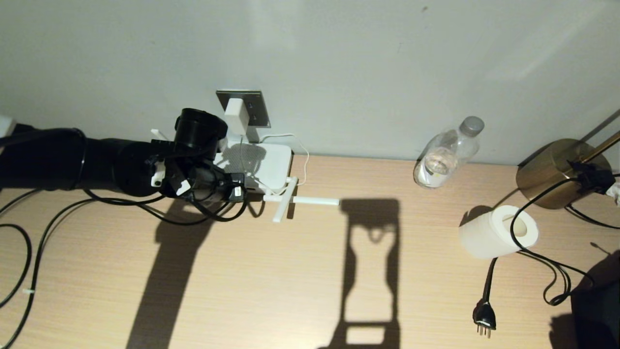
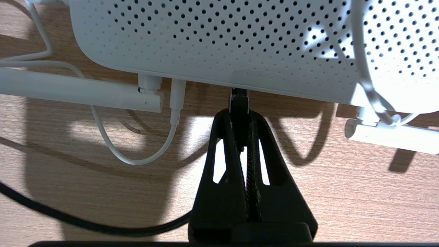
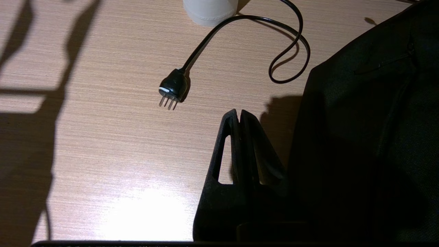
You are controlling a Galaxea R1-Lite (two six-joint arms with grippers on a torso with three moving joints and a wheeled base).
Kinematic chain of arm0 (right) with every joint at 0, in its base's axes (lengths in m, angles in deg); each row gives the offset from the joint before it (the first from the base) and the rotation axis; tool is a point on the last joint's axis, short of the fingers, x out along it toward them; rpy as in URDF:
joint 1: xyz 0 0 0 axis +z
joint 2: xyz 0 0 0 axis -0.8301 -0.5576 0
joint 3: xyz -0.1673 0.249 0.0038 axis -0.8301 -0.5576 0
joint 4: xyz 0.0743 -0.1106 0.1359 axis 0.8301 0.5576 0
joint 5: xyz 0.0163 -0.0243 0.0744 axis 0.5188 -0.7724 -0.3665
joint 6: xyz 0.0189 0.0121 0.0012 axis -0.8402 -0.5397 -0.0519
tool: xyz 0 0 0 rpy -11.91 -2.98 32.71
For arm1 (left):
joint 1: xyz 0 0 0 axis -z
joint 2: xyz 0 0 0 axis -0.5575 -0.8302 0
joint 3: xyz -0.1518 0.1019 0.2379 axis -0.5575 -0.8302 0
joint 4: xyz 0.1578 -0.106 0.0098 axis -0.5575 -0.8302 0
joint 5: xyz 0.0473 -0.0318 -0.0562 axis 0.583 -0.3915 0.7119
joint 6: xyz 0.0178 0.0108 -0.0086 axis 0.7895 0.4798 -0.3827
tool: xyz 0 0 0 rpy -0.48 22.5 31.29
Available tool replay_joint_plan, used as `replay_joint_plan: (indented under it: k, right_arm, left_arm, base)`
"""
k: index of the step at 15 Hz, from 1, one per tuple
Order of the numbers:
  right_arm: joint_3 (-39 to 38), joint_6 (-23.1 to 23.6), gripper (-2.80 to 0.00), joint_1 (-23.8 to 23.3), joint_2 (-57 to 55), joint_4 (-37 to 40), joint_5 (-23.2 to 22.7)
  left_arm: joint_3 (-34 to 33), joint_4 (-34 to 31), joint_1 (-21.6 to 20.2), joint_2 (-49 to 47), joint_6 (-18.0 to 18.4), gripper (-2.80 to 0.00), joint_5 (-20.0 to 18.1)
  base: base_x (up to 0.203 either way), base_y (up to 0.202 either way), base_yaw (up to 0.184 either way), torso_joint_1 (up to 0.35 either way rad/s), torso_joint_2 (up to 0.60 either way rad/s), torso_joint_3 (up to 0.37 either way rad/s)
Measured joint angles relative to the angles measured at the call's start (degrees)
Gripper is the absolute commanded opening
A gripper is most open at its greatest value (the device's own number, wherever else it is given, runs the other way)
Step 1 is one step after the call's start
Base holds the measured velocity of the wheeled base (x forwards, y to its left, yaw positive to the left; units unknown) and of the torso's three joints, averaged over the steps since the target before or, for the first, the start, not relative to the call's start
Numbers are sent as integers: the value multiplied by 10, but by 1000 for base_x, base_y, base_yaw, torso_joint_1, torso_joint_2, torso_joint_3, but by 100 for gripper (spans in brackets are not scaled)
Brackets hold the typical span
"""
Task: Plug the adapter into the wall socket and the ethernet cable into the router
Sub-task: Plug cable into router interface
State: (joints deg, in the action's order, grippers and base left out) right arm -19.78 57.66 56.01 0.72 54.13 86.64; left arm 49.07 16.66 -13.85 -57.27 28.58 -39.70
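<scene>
adapter (image 1: 237,115): seated in socket (image 1: 257,107), its white cord run to router (image 1: 264,165); this half looks done. ethernet cable (image 2: 239,103): connector pinched in left gripper (image 2: 240,118), tip at the router's rear edge; whether it is fully home cannot be told. right gripper (image 3: 239,118): closed, empty, parked over the desk near a black plug (image 3: 173,87).

Black left arm (image 1: 97,165), thick and round, trailing black cables; each gripper (image 2: 241,137) has matte black triangular cut-out fingers (image 3: 228,151).
</scene>
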Motion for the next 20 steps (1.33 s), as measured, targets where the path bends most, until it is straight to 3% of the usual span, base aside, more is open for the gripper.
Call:
replay_joint_plan:
  k: [20]
  right_arm:
    - [0,0,-280,0,0,0,0]
  left_arm:
    - [-8,1,0,4,-9,-280,-2]
  base:
    - [0,0,0,0,0,0]
